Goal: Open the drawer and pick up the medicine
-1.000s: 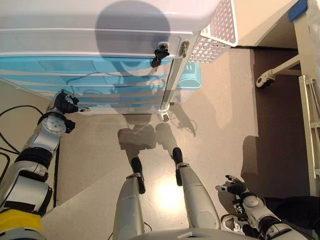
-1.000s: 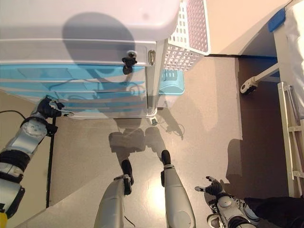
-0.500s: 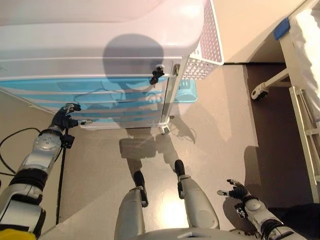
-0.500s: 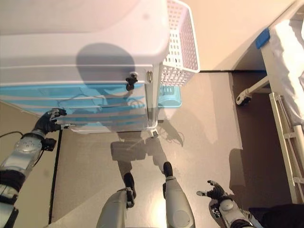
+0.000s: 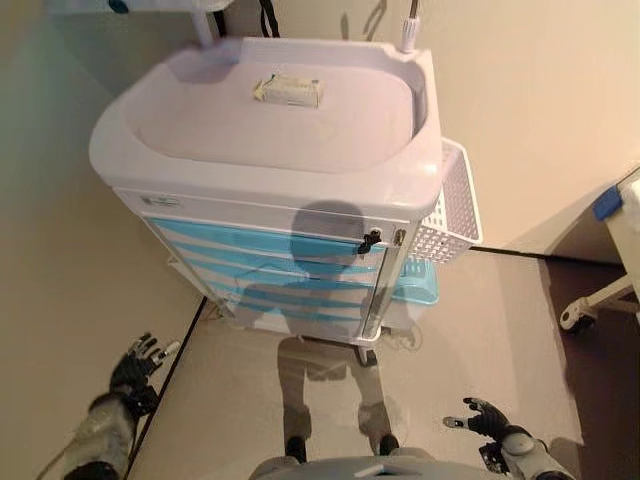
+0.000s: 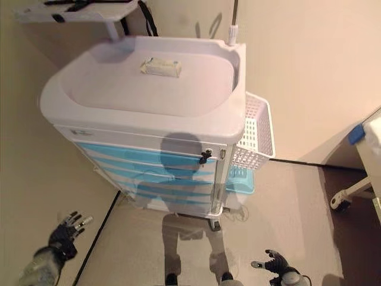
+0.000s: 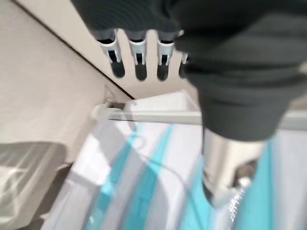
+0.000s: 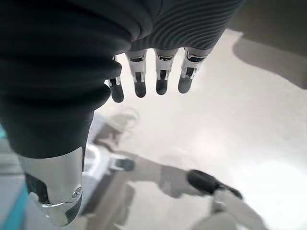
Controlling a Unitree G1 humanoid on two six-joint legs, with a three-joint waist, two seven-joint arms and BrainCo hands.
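A white medical cart (image 5: 190, 140) stands by the wall, with several light-blue drawers (image 5: 255, 262) in its front, all shut. A small pale medicine box (image 5: 287, 91) lies on the cart's top tray, near the back. My left hand (image 5: 139, 364) hangs low, to the left of the cart and apart from it, fingers straight and empty. Its wrist view shows the fingers (image 7: 140, 60) spread before the blue drawer fronts (image 7: 144, 191). My right hand (image 5: 484, 418) is low at the right over the floor, open and empty; its fingers (image 8: 160, 74) are straight.
A white perforated basket (image 5: 450, 212) hangs on the cart's right side, with a light-blue bin (image 5: 418, 286) below it. A black key (image 5: 369, 241) sticks out at the top drawer's right end. A bed frame caster (image 5: 576, 318) stands at the far right. A wall runs behind the cart.
The camera has lifted and drawn back, so the cart's top with the box now shows. My left hand has come away from the lower drawers' left end.
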